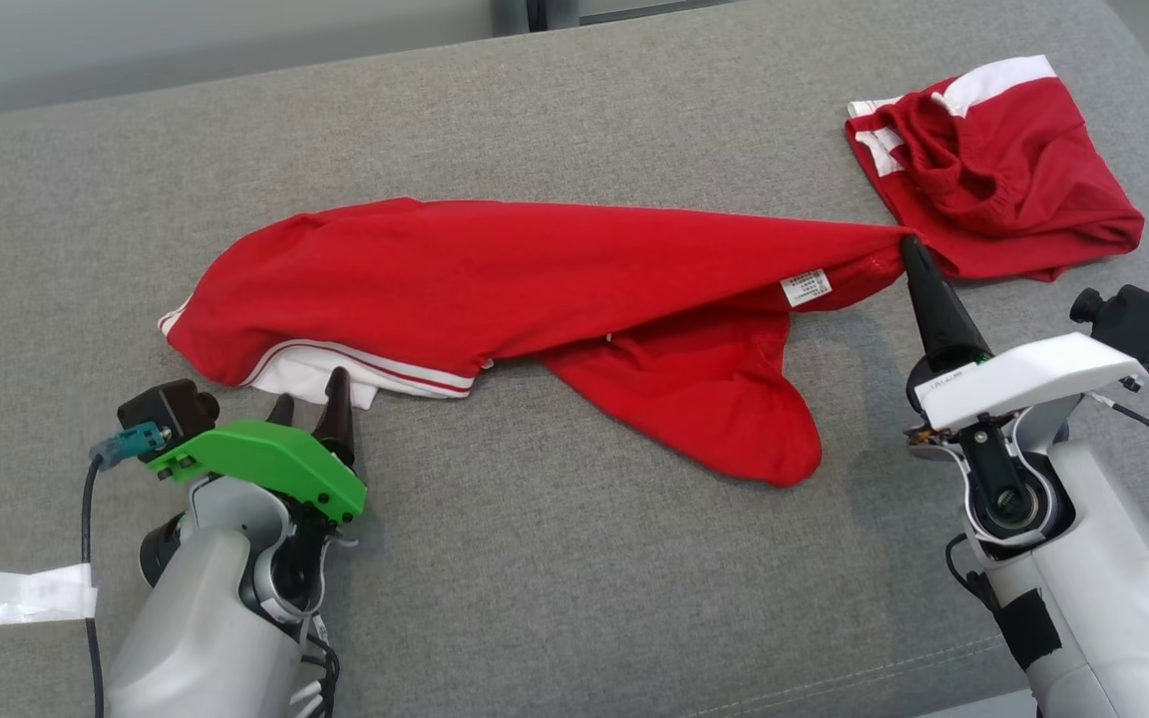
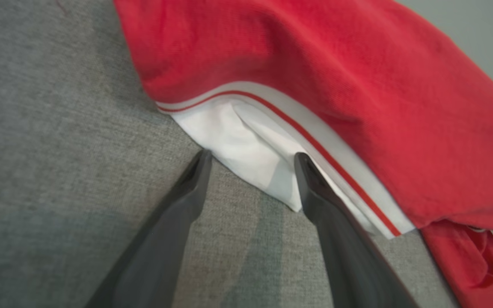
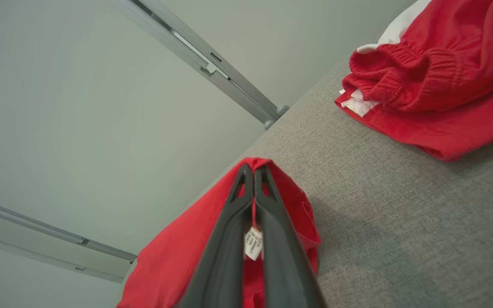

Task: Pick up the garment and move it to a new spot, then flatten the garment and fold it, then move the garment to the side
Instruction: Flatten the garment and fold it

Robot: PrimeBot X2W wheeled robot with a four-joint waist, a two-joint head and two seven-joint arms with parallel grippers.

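Inside the right tool point(image 3: 253, 171), one end of the garment point(image 1: 495, 279).

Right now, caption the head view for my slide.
Right gripper shut on one end of the red garment; open left gripper by its white hem.

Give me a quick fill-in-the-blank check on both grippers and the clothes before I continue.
1. The right gripper is ___ on one end of the red garment.
2. The left gripper stands ___ at that garment's white-trimmed end.
3. The care label near the held end is ___ in colour.
4. Counting the second red garment, the grey cushion carries ___ garments.
Missing words: shut; open; white; two
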